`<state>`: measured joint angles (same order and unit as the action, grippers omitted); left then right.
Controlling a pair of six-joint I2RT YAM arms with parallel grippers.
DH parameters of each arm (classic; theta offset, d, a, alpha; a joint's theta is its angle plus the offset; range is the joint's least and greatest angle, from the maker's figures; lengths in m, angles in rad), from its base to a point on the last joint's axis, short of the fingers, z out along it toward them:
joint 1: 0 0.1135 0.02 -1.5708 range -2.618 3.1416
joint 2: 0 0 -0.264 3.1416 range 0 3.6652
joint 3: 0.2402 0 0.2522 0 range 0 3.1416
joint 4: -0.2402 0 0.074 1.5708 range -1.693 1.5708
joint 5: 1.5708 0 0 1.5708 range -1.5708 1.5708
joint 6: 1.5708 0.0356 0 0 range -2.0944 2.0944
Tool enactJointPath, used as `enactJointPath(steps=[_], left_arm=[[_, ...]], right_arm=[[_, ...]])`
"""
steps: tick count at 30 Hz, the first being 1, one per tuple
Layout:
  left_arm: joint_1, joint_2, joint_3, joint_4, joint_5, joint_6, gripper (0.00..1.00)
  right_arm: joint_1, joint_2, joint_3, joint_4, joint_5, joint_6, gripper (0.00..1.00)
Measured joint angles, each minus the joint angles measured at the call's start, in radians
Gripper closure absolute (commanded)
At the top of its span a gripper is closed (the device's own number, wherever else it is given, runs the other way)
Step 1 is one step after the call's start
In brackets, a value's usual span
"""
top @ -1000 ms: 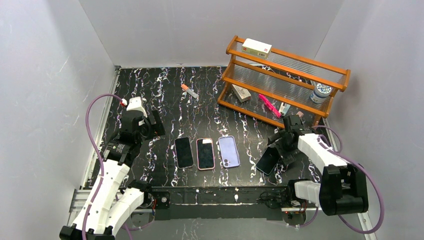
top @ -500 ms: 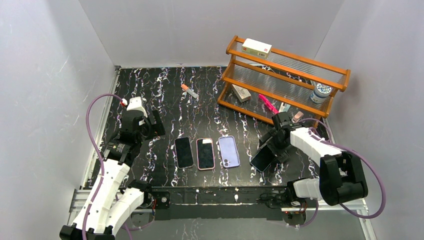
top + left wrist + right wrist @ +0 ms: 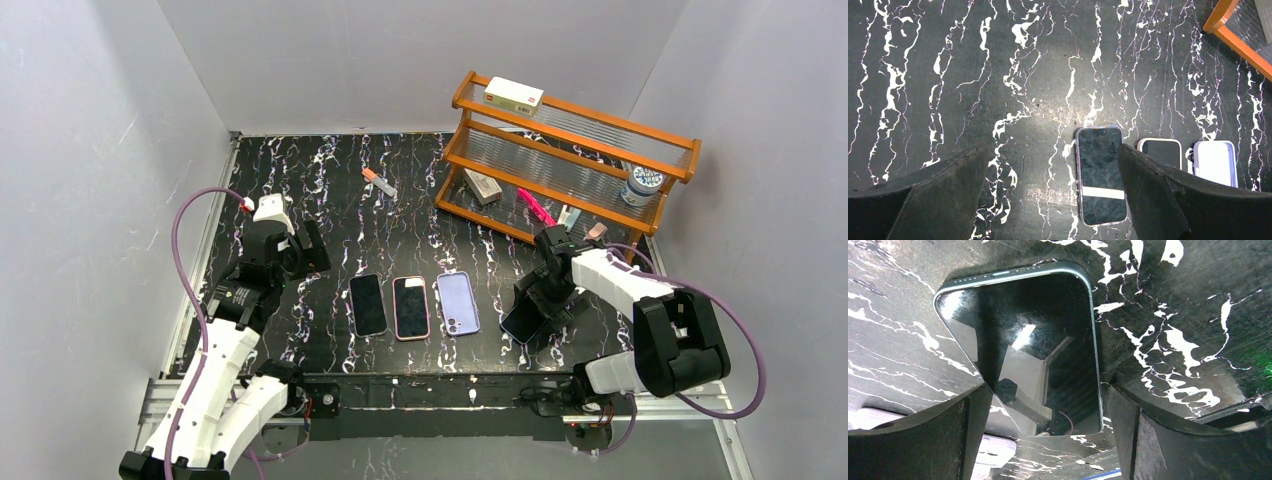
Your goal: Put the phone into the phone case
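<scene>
A dark phone (image 3: pixel 525 318) is tilted between the fingers of my right gripper (image 3: pixel 541 298), which is starting to close on its long sides. In the right wrist view the phone (image 3: pixel 1038 355) rests on the table, with the gripper (image 3: pixel 1045 395) round its lower half. A lavender phone case (image 3: pixel 458 303) lies flat just left of it, and its corner shows under the phone (image 3: pixel 993 447). My left gripper (image 3: pixel 310 250) is open and empty above the table (image 3: pixel 1052 150). The case also shows in the left wrist view (image 3: pixel 1215 162).
A dark phone (image 3: pixel 367 304) and a pink-cased phone (image 3: pixel 411 307) lie in a row left of the lavender case. An orange wooden rack (image 3: pixel 570 150) with a white box, a jar and small items stands at the back right. A small orange-white item (image 3: pixel 379 182) lies further back.
My right gripper has nudged the dark phone leftward, closer to the lavender case. The left arm has not moved.
</scene>
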<state>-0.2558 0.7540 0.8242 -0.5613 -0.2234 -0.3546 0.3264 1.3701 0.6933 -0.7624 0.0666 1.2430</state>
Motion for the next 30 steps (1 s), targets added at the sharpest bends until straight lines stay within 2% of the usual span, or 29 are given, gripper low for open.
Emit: enactJointPath(steps=[10,15,18,26,30], left_arm=[[0.0,0.0,0.0,0.0,0.0,0.002,0.02],[0.0,0.005,0.0,0.0,0.003,0.003,0.02],[0.0,0.01,0.0,0.0,0.004,0.003,0.02],[0.0,0.021,-0.001,0.005,0.011,0.003,0.02],[0.0,0.021,-0.001,0.007,0.011,0.003,0.02]], right_arm=[[0.032,0.003,0.004,-0.008,0.029,-0.019,0.22],[0.058,-0.049,-0.023,0.025,0.024,-0.107,0.32],[0.068,-0.077,-0.035,0.059,0.015,-0.161,0.41],[0.078,-0.124,-0.035,0.158,-0.027,-0.306,0.5],[0.083,-0.124,-0.026,0.172,-0.059,-0.355,0.51]])
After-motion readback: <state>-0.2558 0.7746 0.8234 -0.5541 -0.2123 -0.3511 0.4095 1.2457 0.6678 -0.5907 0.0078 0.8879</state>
